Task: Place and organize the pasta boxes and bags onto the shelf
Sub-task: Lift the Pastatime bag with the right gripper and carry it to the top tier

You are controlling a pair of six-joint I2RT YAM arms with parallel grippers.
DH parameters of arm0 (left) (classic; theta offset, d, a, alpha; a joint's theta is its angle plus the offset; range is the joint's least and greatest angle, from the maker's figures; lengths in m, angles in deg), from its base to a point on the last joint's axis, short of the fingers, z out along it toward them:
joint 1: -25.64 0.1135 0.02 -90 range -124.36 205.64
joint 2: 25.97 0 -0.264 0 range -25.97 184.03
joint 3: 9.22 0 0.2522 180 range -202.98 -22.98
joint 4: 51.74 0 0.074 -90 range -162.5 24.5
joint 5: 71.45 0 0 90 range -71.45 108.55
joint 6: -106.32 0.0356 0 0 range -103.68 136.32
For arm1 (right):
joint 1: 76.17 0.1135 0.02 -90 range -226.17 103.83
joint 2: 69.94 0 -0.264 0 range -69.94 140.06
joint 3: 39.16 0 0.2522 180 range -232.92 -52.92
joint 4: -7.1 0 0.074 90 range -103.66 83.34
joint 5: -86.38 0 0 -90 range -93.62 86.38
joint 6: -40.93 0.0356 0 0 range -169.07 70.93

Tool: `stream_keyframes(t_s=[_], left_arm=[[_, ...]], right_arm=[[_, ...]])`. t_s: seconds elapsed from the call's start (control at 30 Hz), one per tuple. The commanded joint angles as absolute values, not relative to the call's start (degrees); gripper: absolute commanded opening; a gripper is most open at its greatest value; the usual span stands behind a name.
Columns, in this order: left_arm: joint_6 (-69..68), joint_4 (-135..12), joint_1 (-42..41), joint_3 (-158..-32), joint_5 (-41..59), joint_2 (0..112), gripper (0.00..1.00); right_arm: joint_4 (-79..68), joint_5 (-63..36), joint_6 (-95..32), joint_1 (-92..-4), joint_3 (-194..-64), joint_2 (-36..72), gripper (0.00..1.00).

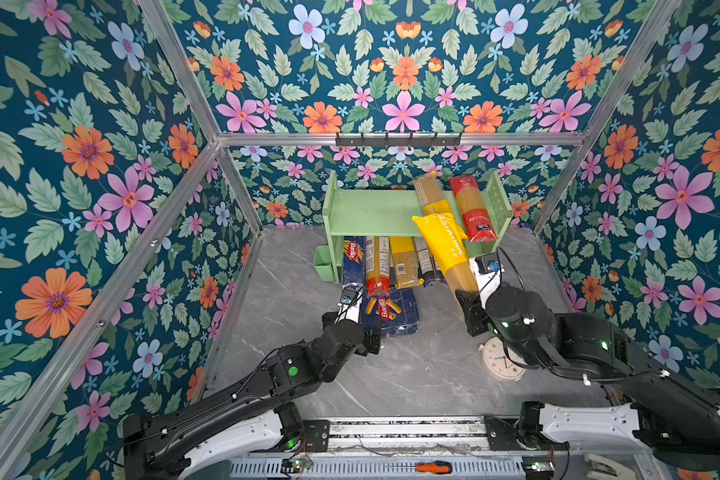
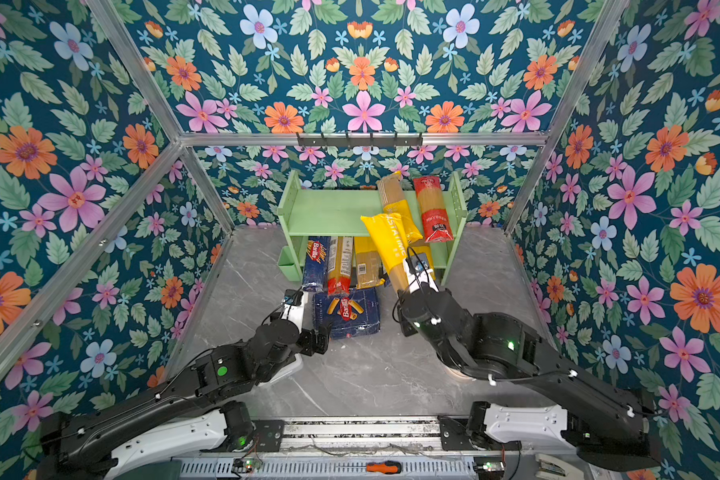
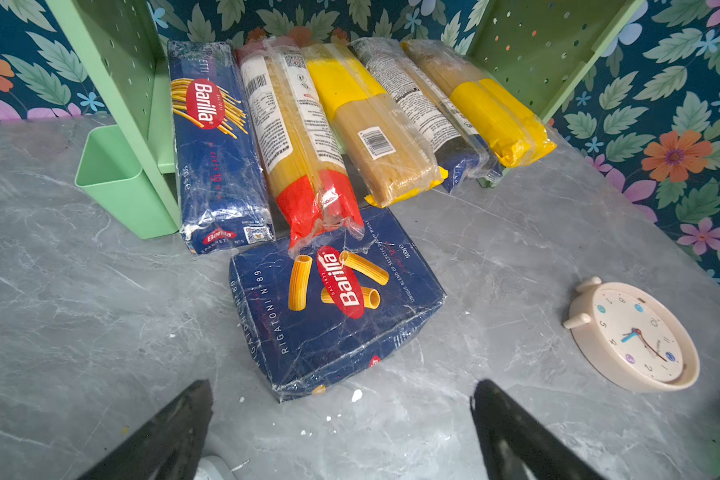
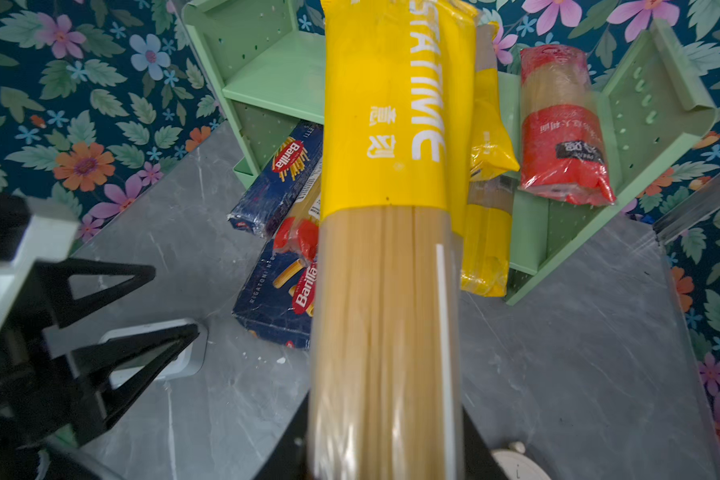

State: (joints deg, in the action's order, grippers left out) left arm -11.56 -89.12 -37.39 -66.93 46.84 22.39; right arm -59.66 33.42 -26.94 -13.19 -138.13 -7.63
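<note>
Pale green two-tier shelf stands against the back wall in both top views. On its upper tier lie a clear spaghetti bag with red ends and, just beside it, a yellow-banded bag. The right gripper pinches the lower end of a long clear bag with a yellow PASTATIME band. This bag is tilted, with its yellow end over the front edge of the upper tier; I cannot tell if it touches. The left gripper is well above the table, near a wide dark blue Barilla box picturing tube pasta, which lies flat on the grey marble table.

From the left wrist, the black jaws are spread wide and hold nothing. Beyond them lies the wide box, and behind it the lower tier holds a long narrow Barilla spaghetti pack and four bags side by side. A cream alarm clock lies well apart.

From the right wrist, the PASTATIME bag fills the middle, clamped between the jaws
</note>
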Motion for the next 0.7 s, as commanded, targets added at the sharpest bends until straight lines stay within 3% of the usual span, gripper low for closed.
stream_keyframes(t_s=[0.0, 0.23, 0.37, 0.47, 0.67], left_arm=[[-8.5, -87.57, -37.13, -68.39, 47.33, 22.24, 1.0], [0.21, -89.07, -34.32, -80.11, 46.61, 27.13, 1.0], [3.09, -88.47, -27.06, -86.65, 39.23, 31.4, 1.0], [3.64, -87.34, -21.16, -89.64, 32.89, 33.82, 1.0], [3.71, -87.35, -15.83, -92.76, 29.26, 35.65, 1.0]], right_arm=[[-51.26, 28.6, -31.64, -18.37, -141.5, -4.07, 0.18], [-49.87, 21.42, -34.13, -27.6, -151.9, 7.41, 0.18], [-50.6, 17.02, -34.34, -32.37, -159.25, 15.99, 0.18], [-53.21, 16.07, -34.86, -34.43, -167.38, 23.81, 0.18], [-60.42, 16.51, -35.01, -36.85, -187.67, 40.4, 0.17]])
